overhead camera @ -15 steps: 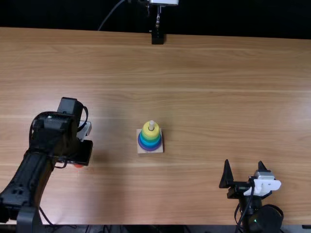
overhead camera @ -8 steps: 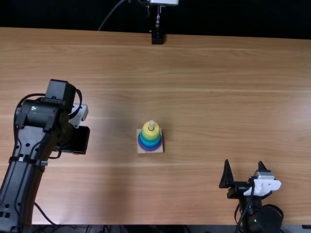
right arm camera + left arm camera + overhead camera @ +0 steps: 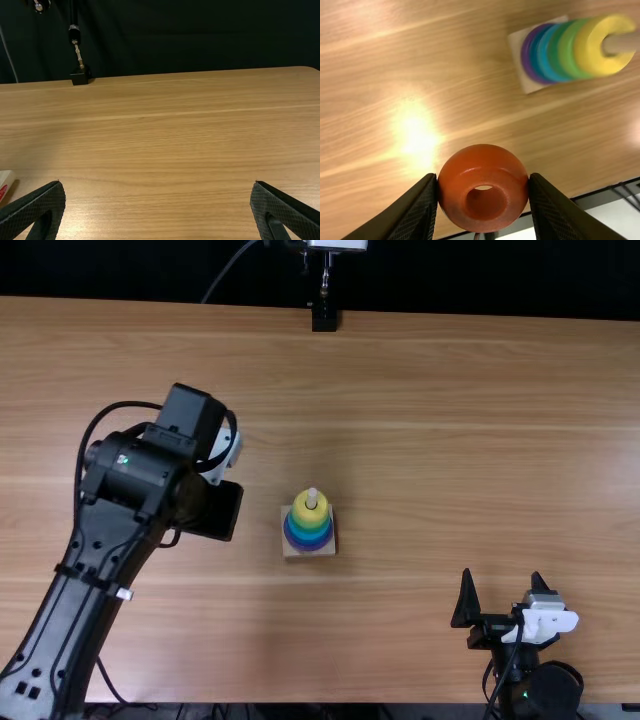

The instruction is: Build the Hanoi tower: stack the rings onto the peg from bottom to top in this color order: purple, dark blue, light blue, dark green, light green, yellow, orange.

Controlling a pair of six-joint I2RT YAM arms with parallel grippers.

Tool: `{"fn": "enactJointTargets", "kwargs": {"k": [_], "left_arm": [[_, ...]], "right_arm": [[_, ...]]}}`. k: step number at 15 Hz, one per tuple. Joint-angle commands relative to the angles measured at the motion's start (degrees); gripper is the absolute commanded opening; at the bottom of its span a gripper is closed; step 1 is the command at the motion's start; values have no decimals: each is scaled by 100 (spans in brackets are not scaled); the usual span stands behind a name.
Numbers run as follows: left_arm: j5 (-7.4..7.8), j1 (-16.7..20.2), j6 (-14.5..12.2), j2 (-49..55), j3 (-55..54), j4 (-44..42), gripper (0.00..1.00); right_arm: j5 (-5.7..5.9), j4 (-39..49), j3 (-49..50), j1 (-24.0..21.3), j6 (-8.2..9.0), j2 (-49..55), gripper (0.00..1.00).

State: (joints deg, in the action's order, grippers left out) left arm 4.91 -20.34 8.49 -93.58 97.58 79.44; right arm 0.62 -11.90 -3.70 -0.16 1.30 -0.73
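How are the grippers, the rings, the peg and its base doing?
Left gripper, shut on orange ring
Right gripper, open, empty
Orange ring, held, off the peg
Yellow ring, on peg, topmost
Light green ring, on peg
Dark green ring, on peg
Light blue ring, on peg
Dark blue ring, on peg
Purple ring, on peg, bottom
Peg, upright, tip bare
Base, lying flat

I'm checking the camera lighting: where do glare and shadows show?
Left wrist view: strong glare on the table, a small highlight on the orange ring; top view: soft shadow left of the tower; right wrist view: fainter sheen on the table.
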Motion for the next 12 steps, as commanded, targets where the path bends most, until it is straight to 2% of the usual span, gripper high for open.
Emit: {"fn": "enactJointTargets", "kwargs": {"k": [1, 6, 9, 12], "left_arm": [[37, -163, 300, -266, 323, -23, 1], [47, -700, 364, -1101, 1176, -55, 1], [47, -937, 765, -1488, 1650, -55, 1], [47, -1165, 796, -1778, 2046, -55, 1]], "right_arm": [[43, -388, 283, -36, -25, 73, 100], [54, -388, 283, -36, -25, 73, 100], [43, -388, 283, -36, -25, 73, 100], [43, -388, 283, -36, -25, 73, 100]]}}
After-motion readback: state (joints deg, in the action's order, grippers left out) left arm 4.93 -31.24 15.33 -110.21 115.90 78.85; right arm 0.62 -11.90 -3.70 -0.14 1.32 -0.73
